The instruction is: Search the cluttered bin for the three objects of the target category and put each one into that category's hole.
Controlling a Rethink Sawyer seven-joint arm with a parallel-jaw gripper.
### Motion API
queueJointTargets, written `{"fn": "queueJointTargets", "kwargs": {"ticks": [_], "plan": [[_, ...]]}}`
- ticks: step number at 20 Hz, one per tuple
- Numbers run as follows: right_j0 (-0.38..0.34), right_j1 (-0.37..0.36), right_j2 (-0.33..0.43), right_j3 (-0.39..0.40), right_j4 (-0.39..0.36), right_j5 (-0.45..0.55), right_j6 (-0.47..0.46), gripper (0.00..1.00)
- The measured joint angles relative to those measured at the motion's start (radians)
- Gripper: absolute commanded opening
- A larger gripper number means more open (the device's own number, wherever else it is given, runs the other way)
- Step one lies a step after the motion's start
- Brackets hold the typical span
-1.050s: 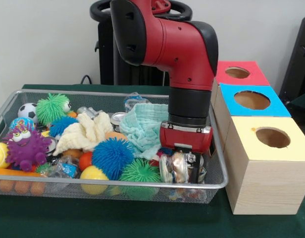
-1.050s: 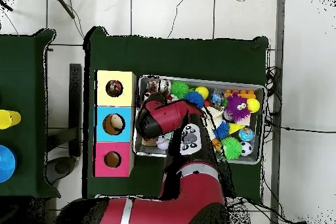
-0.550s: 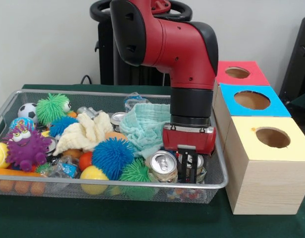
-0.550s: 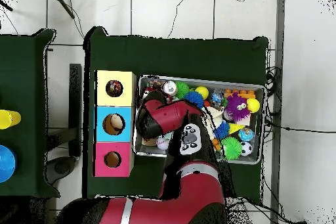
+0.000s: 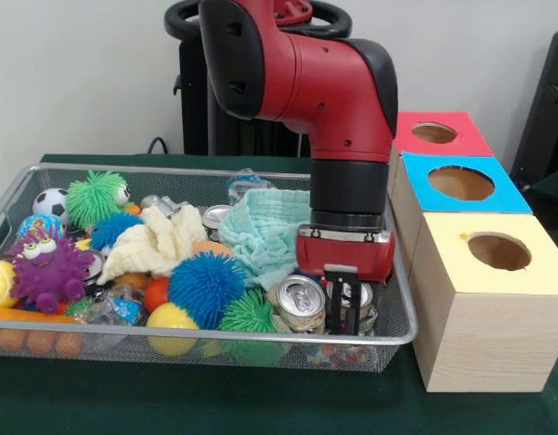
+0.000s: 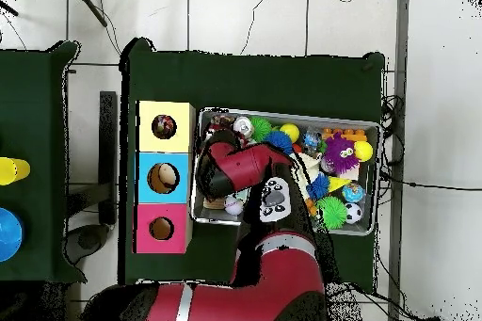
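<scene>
- Front view: claw [image 5: 343, 304] sat low in the wire bin [image 5: 401, 328], at the corner nearest the yellow box [image 5: 492, 304].
- Claw's dark fingers [image 5: 341, 288] stood in front of a silver can [image 5: 356, 302]; could not tell whether they were clamped on it or just apart around it.
- Second can [image 5: 300, 303] stood roughly upright just beside the claw, top facing the camera, touching the green spiky ball [image 5: 247, 313].
- Third can [image 5: 215, 217] sat further back, next to the mint cloth [image 5: 268, 227].
- Rest of the bin: blue spiky ball [image 5: 205, 285], cream cloth [image 5: 155, 240], purple monster toy [image 5: 48, 269], yellow ball [image 5: 171, 320], soccer ball [image 5: 49, 202].
- Blue box [image 5: 460, 186] and red box [image 5: 437, 133] lined up behind the yellow one, each with a round hole on top.
- Overhead view: arm [image 6: 240, 168] covered the box-side end of the bin [image 6: 367, 126]; claw hidden under it.
- One can [image 6: 243, 126] showed beside the arm near the bin's far rim.
- Yellow, blue and red boxes [image 6: 163, 176] stood in a row against the bin, all on the green bench [image 6: 254, 77].
</scene>
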Motion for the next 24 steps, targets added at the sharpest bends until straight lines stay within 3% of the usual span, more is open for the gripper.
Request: {"fn": "queueJointTargets", "kwargs": {"ticks": [24], "plan": [[-0.075, -0.095, 0.058, 0.019, -0.003, 0.001, 0.000, 0.00]]}}
